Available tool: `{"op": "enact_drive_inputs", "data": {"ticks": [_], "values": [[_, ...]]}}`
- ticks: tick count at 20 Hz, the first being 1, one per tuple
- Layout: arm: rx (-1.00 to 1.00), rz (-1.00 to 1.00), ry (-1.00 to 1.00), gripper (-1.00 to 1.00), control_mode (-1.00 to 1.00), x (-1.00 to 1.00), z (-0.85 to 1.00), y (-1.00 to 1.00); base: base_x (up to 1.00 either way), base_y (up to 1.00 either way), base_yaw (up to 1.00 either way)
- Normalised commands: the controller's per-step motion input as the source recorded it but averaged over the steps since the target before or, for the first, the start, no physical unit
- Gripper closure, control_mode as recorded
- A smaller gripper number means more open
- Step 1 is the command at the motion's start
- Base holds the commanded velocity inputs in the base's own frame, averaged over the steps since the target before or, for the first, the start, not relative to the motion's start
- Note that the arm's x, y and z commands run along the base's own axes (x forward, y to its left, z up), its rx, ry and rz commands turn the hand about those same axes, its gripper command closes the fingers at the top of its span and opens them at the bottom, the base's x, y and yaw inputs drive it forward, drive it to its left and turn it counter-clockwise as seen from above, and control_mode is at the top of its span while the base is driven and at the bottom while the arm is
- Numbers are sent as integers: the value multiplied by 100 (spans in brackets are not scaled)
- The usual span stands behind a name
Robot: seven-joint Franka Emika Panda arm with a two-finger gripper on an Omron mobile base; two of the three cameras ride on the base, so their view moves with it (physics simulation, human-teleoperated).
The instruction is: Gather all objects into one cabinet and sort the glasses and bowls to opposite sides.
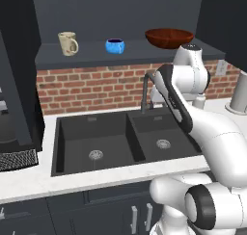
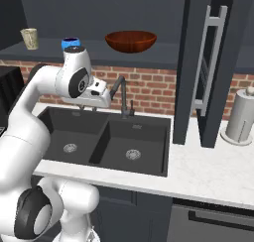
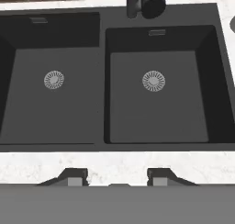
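Two dark fingertips of the claw (image 3: 118, 178) stand apart, holding nothing, above the black sink (image 3: 215, 81).

One cream mug (image 1: 68, 43), one blue cup (image 1: 115, 46), one reddish-brown bowl (image 1: 169, 37), one paper-towel roll (image 2: 242, 118).

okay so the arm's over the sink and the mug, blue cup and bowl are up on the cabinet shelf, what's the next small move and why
Probably raise the hand toward the shelf. The gripper points down over the sink, jaws apart with nothing between them, while the cream mug, blue cup and brown bowl sit in a row above. The blue cup, in the middle and just above the wrist, looks the nearest first target.
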Motion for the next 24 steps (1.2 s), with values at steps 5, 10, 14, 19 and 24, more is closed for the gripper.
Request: {"op": "enact_drive_inputs", "data": {"ticks": [5,10,14,19,24], "values": [[0,0,0,-100,100,0,0,0,-2,0,0],[0,0,0,-100,100,0,0,0,-84,-8,0],[0,0,0,-100,100,0,0,0,-100,-22,0],[0,0,0,-100,100,0,0,0,-100,-12,0],[0,0,0,-100,100,0,0,0,-88,-3,0]]}}
